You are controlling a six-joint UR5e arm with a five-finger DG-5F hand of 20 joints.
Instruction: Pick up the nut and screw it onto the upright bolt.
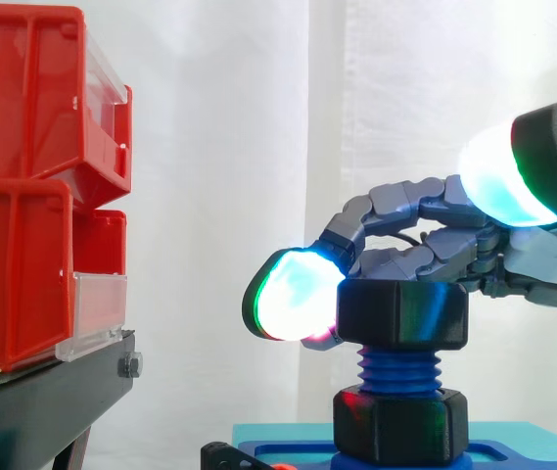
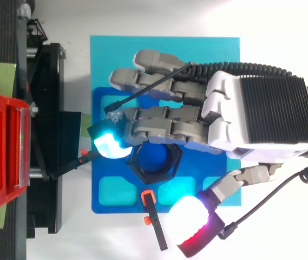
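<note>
Honestly, in the side view the nut (image 1: 402, 313) is already sitting on the top threads of the upright bolt (image 1: 400, 370), so I'd be keeping it level and turning in short, light strokes, since leaning on it sideways is probably going to cross-thread it. The hand (image 1: 395, 204) is curling its fingers over the nut, one glowing fingertip (image 1: 293, 294) pressing the side away from the arm. From the top, the thumb (image 2: 194, 219) is hanging well apart, so it's hooking rather than pinching.
</note>
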